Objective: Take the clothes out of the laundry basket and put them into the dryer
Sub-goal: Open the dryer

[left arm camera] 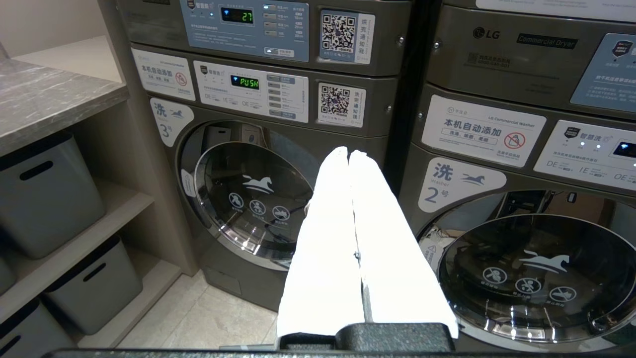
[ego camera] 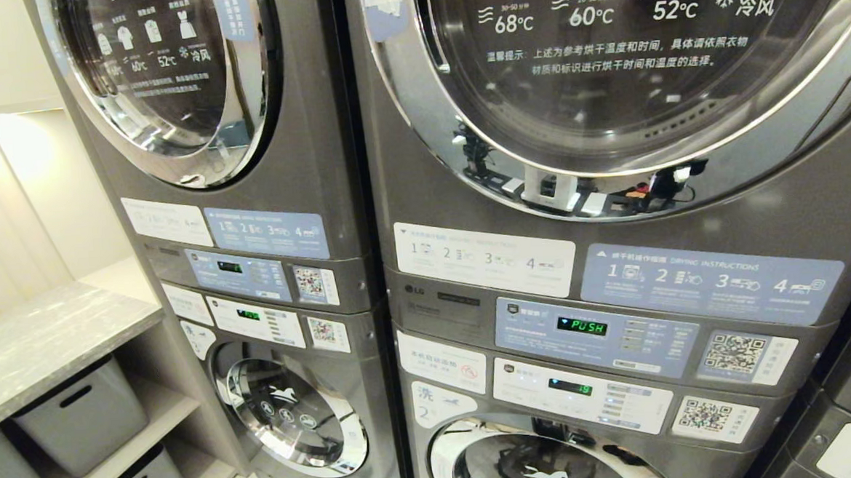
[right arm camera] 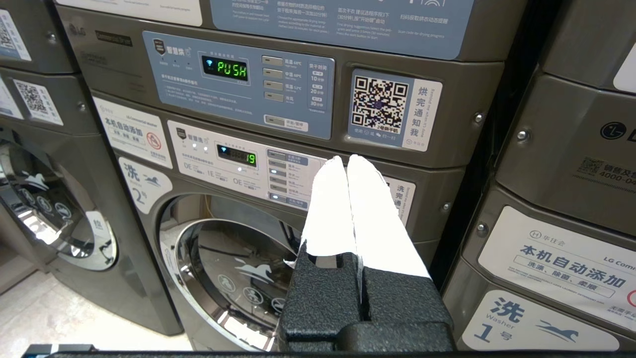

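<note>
I face dryer point(ego camera: 612, 185) at 12 o'clock, door closed. Left pincer point(left arm camera: 349, 152) and right pincer point(right arm camera: 346, 158) both pressed closed, empty. Clothes, basket out of sight; loading not begun.

Head close on dryer point(ego camera: 613, 207) (wrists lower)

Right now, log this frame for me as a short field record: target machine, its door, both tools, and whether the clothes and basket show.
target: dryer, dark grey, upper unit of the near stack
display: green PUSH
door: round glass door closed
below it: washer with horse logo, door closed
left tool: shut, empty, facing the washers
right tool: shut, empty, facing the washer's panel
clothes: not in view
laundry basket: not in view
side shelf: grey storage bins
</note>
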Robot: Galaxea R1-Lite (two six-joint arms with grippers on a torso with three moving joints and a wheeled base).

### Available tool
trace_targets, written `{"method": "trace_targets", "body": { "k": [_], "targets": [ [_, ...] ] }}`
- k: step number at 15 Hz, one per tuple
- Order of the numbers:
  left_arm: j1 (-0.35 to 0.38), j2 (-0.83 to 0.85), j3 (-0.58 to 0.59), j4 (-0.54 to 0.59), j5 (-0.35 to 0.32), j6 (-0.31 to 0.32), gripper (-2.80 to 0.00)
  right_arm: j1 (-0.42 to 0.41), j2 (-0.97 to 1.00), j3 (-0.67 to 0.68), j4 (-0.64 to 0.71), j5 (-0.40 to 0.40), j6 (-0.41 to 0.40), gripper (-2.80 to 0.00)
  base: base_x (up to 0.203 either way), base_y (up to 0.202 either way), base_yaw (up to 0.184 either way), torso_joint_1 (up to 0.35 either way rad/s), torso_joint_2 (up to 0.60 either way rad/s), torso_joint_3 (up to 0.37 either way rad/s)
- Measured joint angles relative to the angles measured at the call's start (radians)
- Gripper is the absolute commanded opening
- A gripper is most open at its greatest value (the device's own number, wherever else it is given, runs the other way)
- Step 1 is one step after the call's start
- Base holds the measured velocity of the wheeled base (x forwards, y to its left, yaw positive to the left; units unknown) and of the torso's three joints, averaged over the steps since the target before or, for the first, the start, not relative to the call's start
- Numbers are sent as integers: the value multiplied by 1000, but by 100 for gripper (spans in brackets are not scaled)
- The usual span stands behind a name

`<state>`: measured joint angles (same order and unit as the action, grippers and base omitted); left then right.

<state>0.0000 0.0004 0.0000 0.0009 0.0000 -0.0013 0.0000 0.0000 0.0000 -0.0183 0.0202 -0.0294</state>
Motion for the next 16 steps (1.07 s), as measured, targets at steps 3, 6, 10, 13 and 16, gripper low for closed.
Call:
{"method": "trace_targets", "body": {
  "k": [3, 6, 10, 13, 16],
  "targets": [
    [0, 0, 0, 0, 0, 0, -280, 0, 0, 0, 1, 0, -3, -280, 0, 0, 0, 0, 0, 0],
    [0, 0, 0, 0, 0, 0, -280, 0, 0, 0, 1, 0, -2, -280, 0, 0, 0, 0, 0, 0],
    [0, 0, 0, 0, 0, 0, -280, 0, 0, 0, 1, -13, 12, -280, 0, 0, 0, 0, 0, 0],
    [0, 0, 0, 0, 0, 0, -280, 0, 0, -15, -4, -40, 0, -280, 0, 0, 0, 0, 0, 0],
    [0, 0, 0, 0, 0, 0, -280, 0, 25, -155, 34, -39, -22, -280, 0, 0, 0, 0, 0, 0]
  ]
}}
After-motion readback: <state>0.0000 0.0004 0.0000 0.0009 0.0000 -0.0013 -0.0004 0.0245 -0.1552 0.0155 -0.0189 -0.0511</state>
